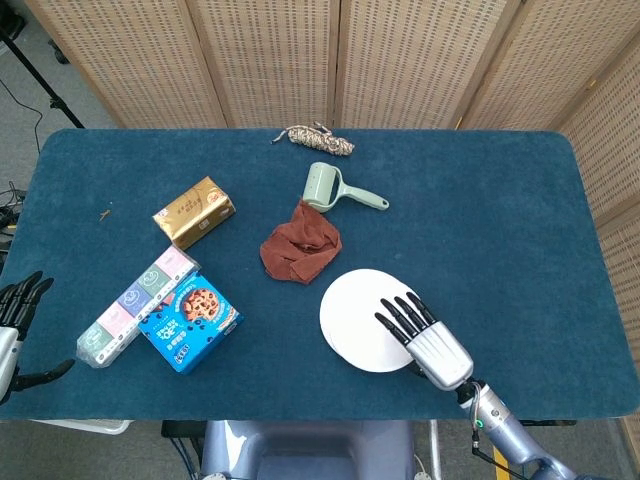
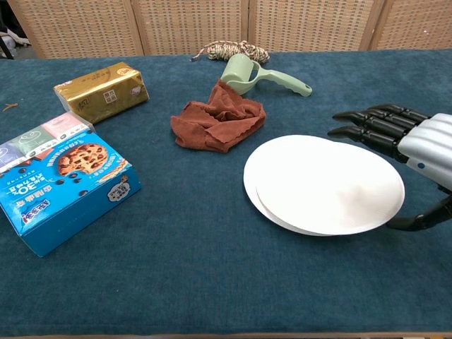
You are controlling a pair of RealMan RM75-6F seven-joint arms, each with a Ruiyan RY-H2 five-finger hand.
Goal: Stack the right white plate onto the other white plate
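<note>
Right hand spread flat, fingers over the upper white plate, which lies offset on the lower white plate. Near the front left, blue cookie box reads "30". Left hand open.

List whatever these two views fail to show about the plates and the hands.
- Lower plate: only a thin left edge shows in the chest view, the upper plate covers the rest; the head view shows one disc.
- Right hand: cut by the chest view's right edge, so whether it touches the upper plate is unclear.
- Left hand: cut by the head view's left edge; absent from the chest view.
</note>
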